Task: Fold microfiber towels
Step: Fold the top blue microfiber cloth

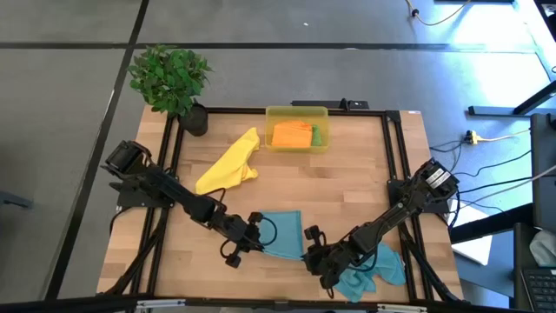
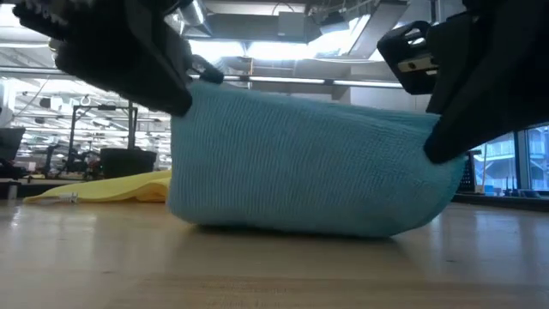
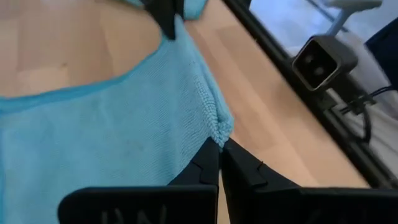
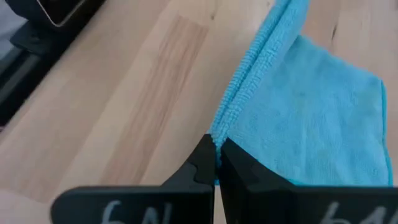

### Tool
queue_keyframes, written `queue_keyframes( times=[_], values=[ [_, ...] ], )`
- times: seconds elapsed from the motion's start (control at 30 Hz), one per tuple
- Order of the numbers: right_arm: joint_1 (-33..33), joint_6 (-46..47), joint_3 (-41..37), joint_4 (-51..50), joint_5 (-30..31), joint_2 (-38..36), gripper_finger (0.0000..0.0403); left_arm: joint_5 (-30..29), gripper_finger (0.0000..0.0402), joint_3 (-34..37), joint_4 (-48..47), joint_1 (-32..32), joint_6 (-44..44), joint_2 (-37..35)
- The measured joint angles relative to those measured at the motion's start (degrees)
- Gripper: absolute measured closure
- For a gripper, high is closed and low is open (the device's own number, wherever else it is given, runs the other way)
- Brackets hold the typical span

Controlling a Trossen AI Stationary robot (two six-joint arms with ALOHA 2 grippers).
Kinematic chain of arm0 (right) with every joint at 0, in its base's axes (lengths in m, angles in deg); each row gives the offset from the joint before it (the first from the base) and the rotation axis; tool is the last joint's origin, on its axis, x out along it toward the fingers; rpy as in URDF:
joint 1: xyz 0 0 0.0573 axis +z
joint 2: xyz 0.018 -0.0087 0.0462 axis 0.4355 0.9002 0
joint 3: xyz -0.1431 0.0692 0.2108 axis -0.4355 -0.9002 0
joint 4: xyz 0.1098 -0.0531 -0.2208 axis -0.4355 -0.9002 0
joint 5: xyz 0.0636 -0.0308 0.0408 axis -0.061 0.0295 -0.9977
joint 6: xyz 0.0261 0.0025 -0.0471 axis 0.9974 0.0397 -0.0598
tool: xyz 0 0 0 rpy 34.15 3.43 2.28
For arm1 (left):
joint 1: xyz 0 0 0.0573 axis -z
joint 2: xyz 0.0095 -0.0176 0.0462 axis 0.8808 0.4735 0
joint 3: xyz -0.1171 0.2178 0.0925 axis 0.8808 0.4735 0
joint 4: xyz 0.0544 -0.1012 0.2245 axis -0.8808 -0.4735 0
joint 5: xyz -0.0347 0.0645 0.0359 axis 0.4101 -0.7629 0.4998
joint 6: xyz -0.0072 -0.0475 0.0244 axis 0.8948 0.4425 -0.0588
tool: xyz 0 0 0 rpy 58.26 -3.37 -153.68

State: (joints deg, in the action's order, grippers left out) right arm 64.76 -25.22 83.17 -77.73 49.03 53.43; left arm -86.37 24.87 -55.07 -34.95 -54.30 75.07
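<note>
Grippers both clamp the same teal-blue towel (image 1: pixel 282 233) near the table's 6 o'clock edge. Left gripper (image 1: pixel 254 235) is clenched on the towel's corner at the 9 o'clock side; the left wrist view shows the two fingertips (image 3: pixel 217 155) pressed together with the hem bunched between them. Right gripper (image 1: pixel 313 243) is clenched on the opposite corner at the 3 o'clock side; the right wrist view shows its fingers (image 4: pixel 214 152) closed on the doubled hem, with the rest of the cloth spread flat on the wood beyond.

Low view: the towel (image 2: pixel 309 163) hangs between the two grippers as a raised sheet, its lower fold touching the table (image 2: pixel 274 266).

Second teal-blue towel (image 1: pixel 373 271) lies crumpled at roughly 5 o'clock, partly under the right arm. Yellow towel (image 1: pixel 230 163) lies loose and rumpled at about 10 o'clock from table centre, well apart from both grippers. Orange towel (image 1: pixel 291 135) and green towel (image 1: pixel 317 136) sit inside the translucent yellow bin (image 1: pixel 296 111) at 12 o'clock, orange occupying most of it, green at its 3 o'clock side.

Potted plant (image 1: pixel 171 78) stands at the table's 11 o'clock corner.
</note>
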Motion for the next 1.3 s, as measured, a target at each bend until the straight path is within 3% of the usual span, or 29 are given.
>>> queue_keyframes(
  times=[0.4, 0.77, 1.0, 1.3],
  values=[
    [-6.8, 0.2, -1.9, -1.9, 2.0, 0.0, 0.0399, -0.9, 0.0401, 3.6, -2.3, -4.7, -2.7, -0.7],
    [-9.9, -1.2, -11.4, 13.3, 0.7, -4.1, 0.0399, 0.8, 0.0401, 16.0, 12.3, -8.9, 1.4, -7.4],
    [-13.2, 2.2, -13.1, 12.3, 3.3, -5.3, 0.0399, 0.0, 0.0401, 16.5, 12.0, -12.7, 1.0, -7.9],
    [-14.4, 3.1, -13.1, 12.7, 6.4, -4.8, 0.0399, 3.5, 0.0401, 16.6, 11.9, -17.4, -0.2, -7.7]
  ],
)
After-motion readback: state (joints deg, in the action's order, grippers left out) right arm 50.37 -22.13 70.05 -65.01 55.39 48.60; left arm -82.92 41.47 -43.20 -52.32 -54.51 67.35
